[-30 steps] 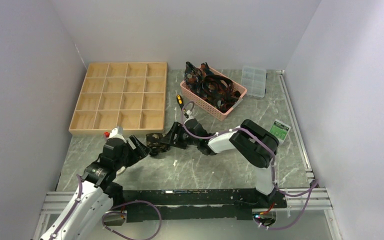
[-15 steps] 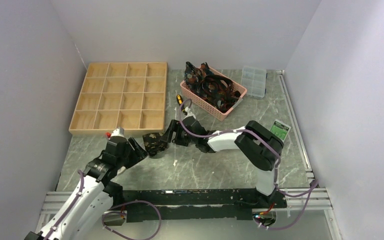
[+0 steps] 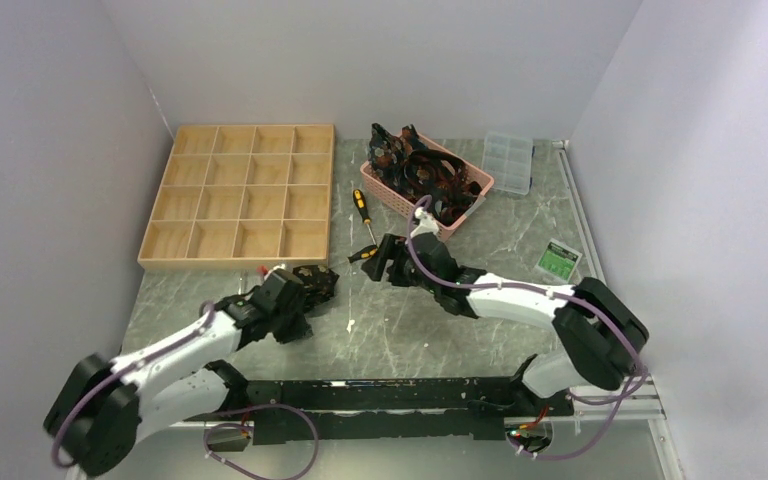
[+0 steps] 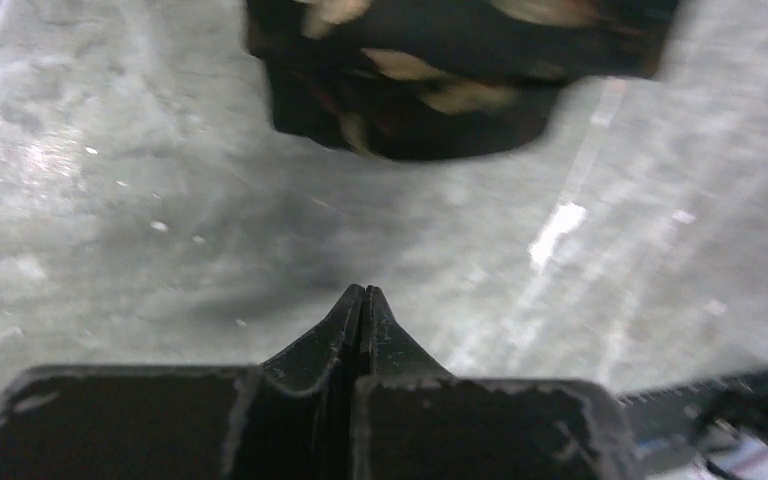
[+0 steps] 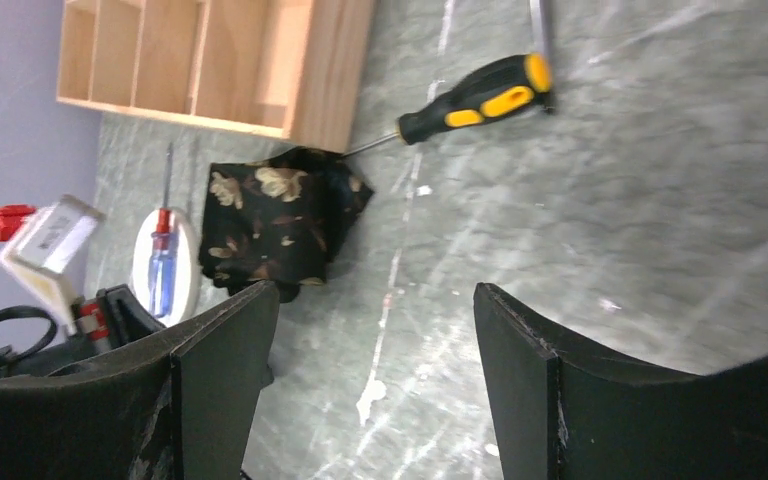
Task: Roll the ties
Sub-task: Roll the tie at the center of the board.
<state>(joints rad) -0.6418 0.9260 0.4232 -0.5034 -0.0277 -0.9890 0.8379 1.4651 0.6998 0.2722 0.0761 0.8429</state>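
A: Left gripper (image 4: 363, 292)?
B: Pinched shut on nothing, just short of the rolled black fabric tie with tan flowers (image 4: 460, 70).
A: Right gripper (image 5: 375, 292)?
B: Spread wide, empty, apart from that roll.
A: Lying where?
B: On the grey marbled table (image 5: 610, 200), by the pale wooden compartment tray (image 5: 330, 70), at its near corner.

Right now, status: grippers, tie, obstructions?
Left gripper shut, empty, just short of rolled-up tie. Right gripper open, empty. Tie sits by corner of wooden tray; yellow-black screwdriver close by.
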